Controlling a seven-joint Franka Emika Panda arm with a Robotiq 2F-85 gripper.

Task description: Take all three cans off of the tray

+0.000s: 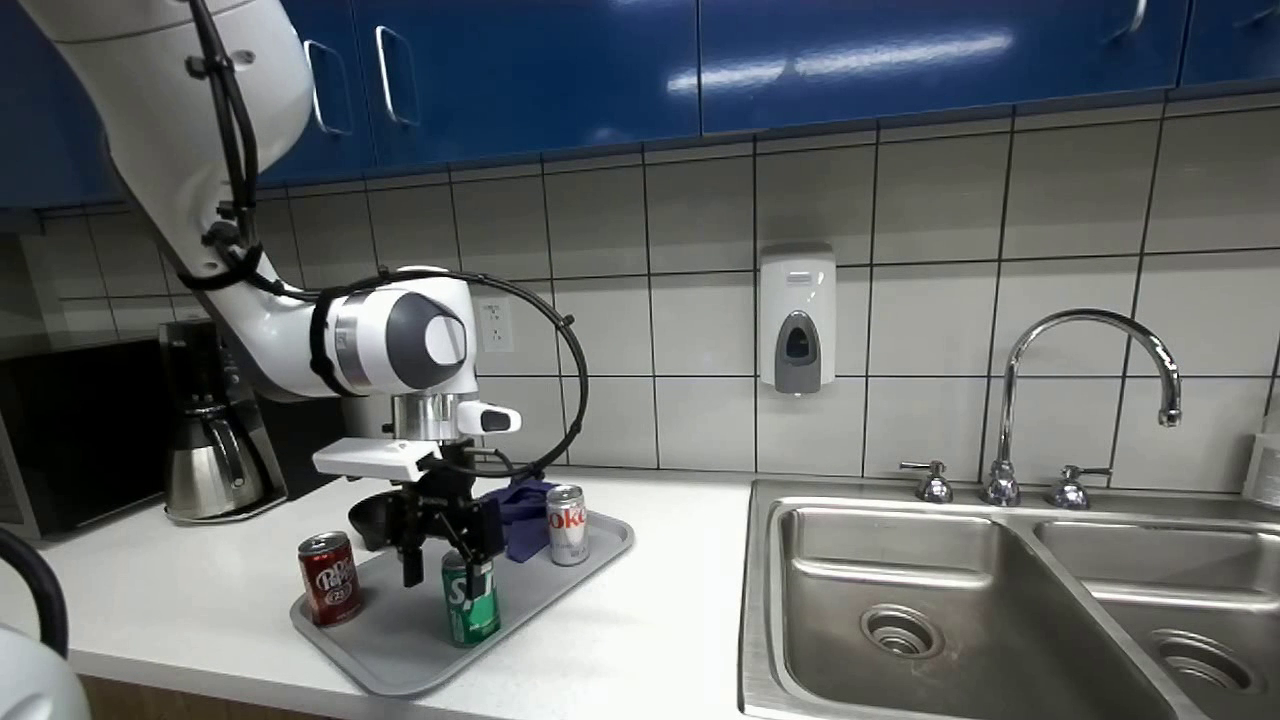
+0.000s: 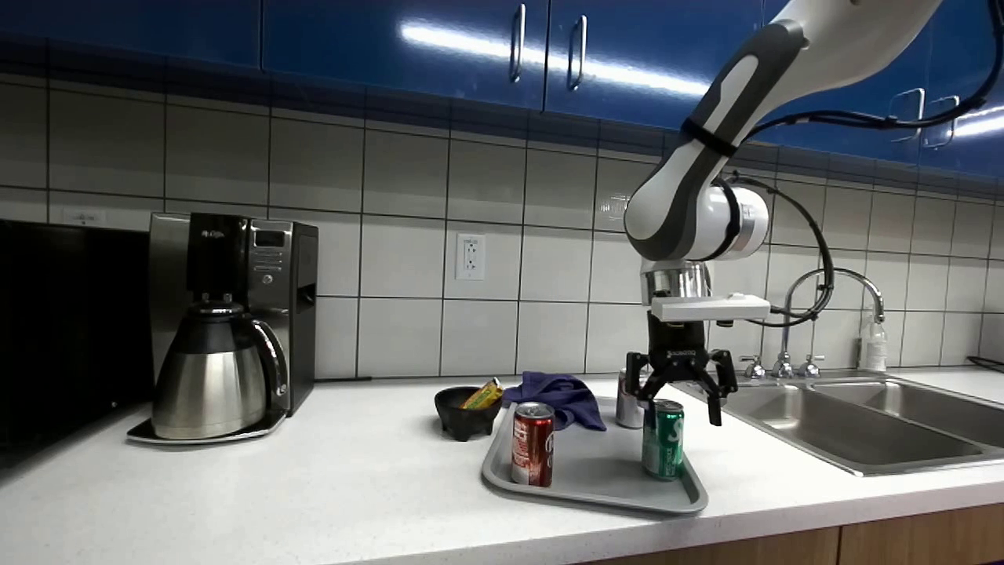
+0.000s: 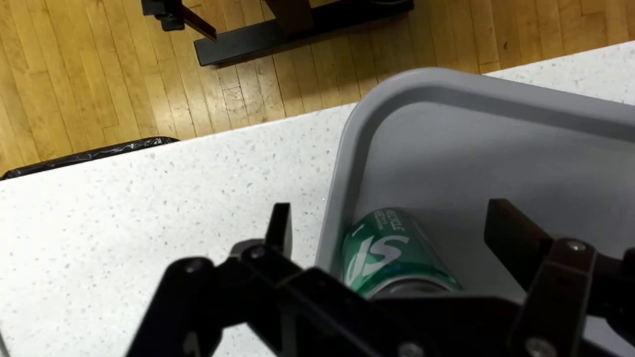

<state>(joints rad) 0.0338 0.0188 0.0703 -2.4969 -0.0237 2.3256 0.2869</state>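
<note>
The grey tray (image 1: 400, 645) lies on the white counter with three cans standing on it, seen in both exterior views (image 2: 596, 471). A green Sprite can (image 1: 472, 615) stands near the tray's edge; it also shows in the wrist view (image 3: 387, 248). A dark red Dr Pepper can (image 1: 330, 580) stands at a corner (image 2: 532, 451). A silver Diet Coke can (image 1: 568, 530) stands towards the back and is partly hidden by a finger (image 2: 628, 412). My gripper (image 3: 392, 218) is open and empty, pointing down at about the height of the green can's top, its fingers apart from that can (image 2: 679, 410).
A purple cloth (image 2: 557, 399) lies on the back of the tray. A black bowl (image 2: 463, 416) with a yellow packet (image 2: 484, 394) stands beside the tray. A coffee maker (image 2: 223, 369) stands farther along the counter. A steel sink (image 1: 765, 600) is on the opposite side of the tray.
</note>
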